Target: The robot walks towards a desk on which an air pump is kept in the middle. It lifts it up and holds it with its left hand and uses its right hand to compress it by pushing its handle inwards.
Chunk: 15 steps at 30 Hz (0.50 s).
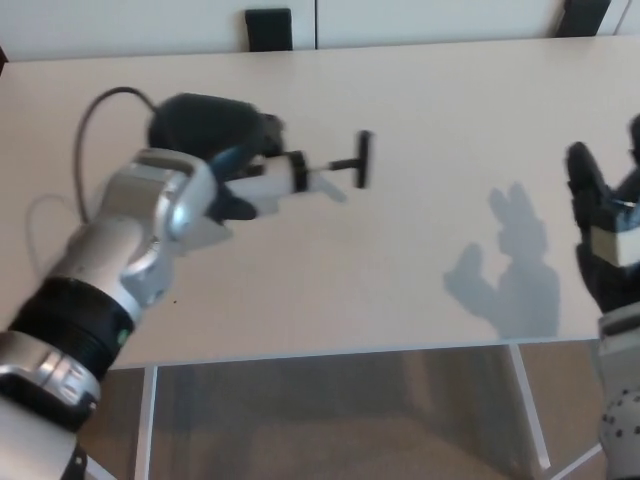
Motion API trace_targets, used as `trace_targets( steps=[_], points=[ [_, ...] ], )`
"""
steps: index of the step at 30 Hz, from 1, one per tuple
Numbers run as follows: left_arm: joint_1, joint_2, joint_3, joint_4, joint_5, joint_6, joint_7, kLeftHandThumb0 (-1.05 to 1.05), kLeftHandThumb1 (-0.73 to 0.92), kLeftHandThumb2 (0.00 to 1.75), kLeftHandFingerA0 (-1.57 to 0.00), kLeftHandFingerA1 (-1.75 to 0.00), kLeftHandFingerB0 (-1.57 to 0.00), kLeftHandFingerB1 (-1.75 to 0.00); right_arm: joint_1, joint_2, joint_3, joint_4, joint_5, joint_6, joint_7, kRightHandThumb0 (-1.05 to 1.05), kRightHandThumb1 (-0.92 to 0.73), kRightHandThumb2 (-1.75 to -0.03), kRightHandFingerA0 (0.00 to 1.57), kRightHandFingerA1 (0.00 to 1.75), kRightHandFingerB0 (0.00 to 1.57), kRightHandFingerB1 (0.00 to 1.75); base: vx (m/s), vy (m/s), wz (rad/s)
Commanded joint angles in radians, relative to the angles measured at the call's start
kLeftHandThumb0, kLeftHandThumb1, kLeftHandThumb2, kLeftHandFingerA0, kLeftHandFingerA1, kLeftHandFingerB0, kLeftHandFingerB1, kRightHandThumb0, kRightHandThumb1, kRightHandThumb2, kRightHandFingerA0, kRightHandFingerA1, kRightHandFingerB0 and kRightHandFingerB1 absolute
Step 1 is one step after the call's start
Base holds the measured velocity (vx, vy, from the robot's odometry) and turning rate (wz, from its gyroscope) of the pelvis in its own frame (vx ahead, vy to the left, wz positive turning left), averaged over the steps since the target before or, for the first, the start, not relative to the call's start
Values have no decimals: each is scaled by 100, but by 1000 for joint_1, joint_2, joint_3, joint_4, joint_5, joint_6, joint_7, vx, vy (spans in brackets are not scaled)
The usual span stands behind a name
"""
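Observation:
My left hand [215,135] is shut on the air pump [282,172], holding it above the desk [400,130] at the left. The pump's white barrel lies level and points right, and its thin rod ends in a black T-handle [363,160] that stands free in the air. A black hose [95,125] loops up and left from the pump behind my silver forearm. My right hand [608,235] is at the right edge of the picture, open with fingers spread, well apart from the handle. Part of that hand is cut off by the frame.
The pale desk top spans the view, its front edge [330,352] running across the lower part with floor below. Two black chair backs [268,28] show beyond the far edge. Shadows of my right hand fall on the desk at the right.

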Motion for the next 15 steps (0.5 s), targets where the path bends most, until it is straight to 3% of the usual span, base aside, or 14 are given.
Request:
trace_targets(
  steps=[1,3,8,9,10,11,13,14,15],
  points=[
    [-30,-1,-20,100,-10,-68,106,-19,57,57,-72,-157,-79,-49,30,-12,-6,-43,7,-26,34,-83,-79,-111,7,28,6,20,0,0,0],
    [-36,-22,-34,135,-10,-81,128,-21,56,56,-70,-159,-77,-59,42,-10,7,-64,-11,-34,37,-83,-80,-111,7,29,6,20,0,0,0],
    [-50,-62,-46,182,-17,-81,150,-21,58,57,-73,-158,-76,-54,57,-7,28,-101,-32,-41,39,-82,-80,-111,6,27,6,19,0,0,0],
    [-65,-74,-47,197,-36,-83,87,-78,49,89,0,-14,0,-17,66,-9,40,-129,-43,-42,38,-82,-80,-111,7,29,7,21,0,0,0],
    [-76,-82,-48,208,-49,-85,40,-78,49,89,0,-14,0,-17,73,-9,49,-149,-51,-42,36,-82,-80,-111,7,29,7,21,0,0,0],
    [-94,-92,-52,222,-64,-83,-25,-95,62,58,0,0,0,0,81,-11,60,-179,-59,-43,34,-77,-91,-70,11,25,9,21,0,0,0],
    [-100,-95,-55,226,-66,-81,-39,-95,62,58,0,0,0,0,83,-12,63,-190,-59,-43,33,-77,-91,-70,11,25,9,21,0,0,0],
    [-116,-101,-65,237,-65,-79,-58,-100,65,60,0,0,0,0,86,-14,72,-220,-68,-51,34,-81,-78,-80,11,30,8,24,0,0,0],
    [-120,-102,-68,241,-65,-79,-60,-100,65,60,0,0,0,0,87,-15,74,-227,-70,-53,33,-81,-78,-80,11,30,8,24,0,0,0]
  ],
)
